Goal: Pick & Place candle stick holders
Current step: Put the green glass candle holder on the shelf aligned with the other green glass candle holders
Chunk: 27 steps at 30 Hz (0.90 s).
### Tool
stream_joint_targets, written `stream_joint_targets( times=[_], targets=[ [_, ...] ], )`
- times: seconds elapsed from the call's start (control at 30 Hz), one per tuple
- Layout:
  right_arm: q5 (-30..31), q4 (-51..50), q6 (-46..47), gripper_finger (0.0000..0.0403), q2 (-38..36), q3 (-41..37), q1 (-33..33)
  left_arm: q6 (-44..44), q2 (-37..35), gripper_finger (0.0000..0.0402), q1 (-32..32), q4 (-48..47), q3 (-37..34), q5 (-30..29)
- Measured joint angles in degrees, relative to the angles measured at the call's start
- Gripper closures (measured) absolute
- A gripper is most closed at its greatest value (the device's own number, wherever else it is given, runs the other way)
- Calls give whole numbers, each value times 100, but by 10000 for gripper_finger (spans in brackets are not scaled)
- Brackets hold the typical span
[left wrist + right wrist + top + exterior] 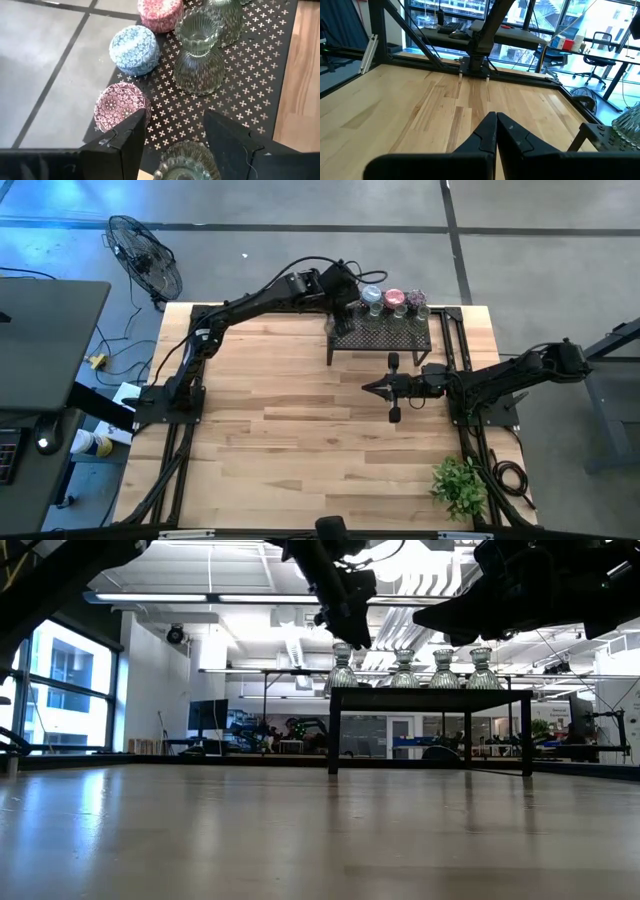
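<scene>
A black perforated stand [385,340] stands at the table's far right. On it are clear ribbed glass holders [200,55] and round patterned ones: light blue [134,50], pink [160,12] and purple-pink [121,106]. The low view shows several glass holders in a row on the stand top [430,693]. My left gripper [175,140] is open over the stand's far left corner. Its fingers stand on either side of a clear glass holder [185,162], just above it [342,670], touching nothing. My right gripper [368,387] is shut and empty, held above the table near the stand and pointing left [496,120].
A green leafy plant [460,483] stands at the table's near right corner. The stand's legs [334,735] rise from the wood. Bare wood [280,410] spreads over the table's left and middle. A fan [145,255] stands on the floor beyond the far left corner.
</scene>
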Motion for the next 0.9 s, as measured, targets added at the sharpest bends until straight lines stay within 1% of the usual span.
stream_joint_targets(
  times=[0.13,0.2,0.23,0.3,0.33,0.4,0.5,0.57,0.67,0.73,0.8,0.9],
  targets=[
    [0,0,0,402,0,0,0,183,0,209,-3,-239,272,-45],
    [-1,0,0,401,0,0,0,230,-37,214,-60,-487,452,-326],
    [-2,0,0,401,0,0,0,238,-194,222,-104,-575,359,-596],
    [-2,0,0,401,1,0,0,223,-494,248,-258,-937,265,-1043],
    [-24,0,0,402,0,0,0,141,-656,266,-341,-1113,275,-1131],
    [-96,0,0,402,2,0,0,-181,-966,308,-452,-1736,284,-1048],
    [-194,0,-8,401,0,-2,0,-631,-1175,377,-622,-2200,214,-913],
    [-230,2,-17,401,0,-2,0,-779,-1260,392,-730,-2250,-102,-1021],
    [-280,0,-6,402,0,-2,0,-1066,-1469,383,-801,-1979,-848,-1302],
    [-282,-4,-4,401,0,-2,0,-1169,-1651,387,-801,-1457,-1531,-1390],
    [-285,-8,13,401,0,-2,13,-1225,-1824,396,-789,-799,-2302,-1245],
    [-293,-20,103,402,1,-2,17,-1367,-2128,398,-628,318,-3378,-687]
  ],
)
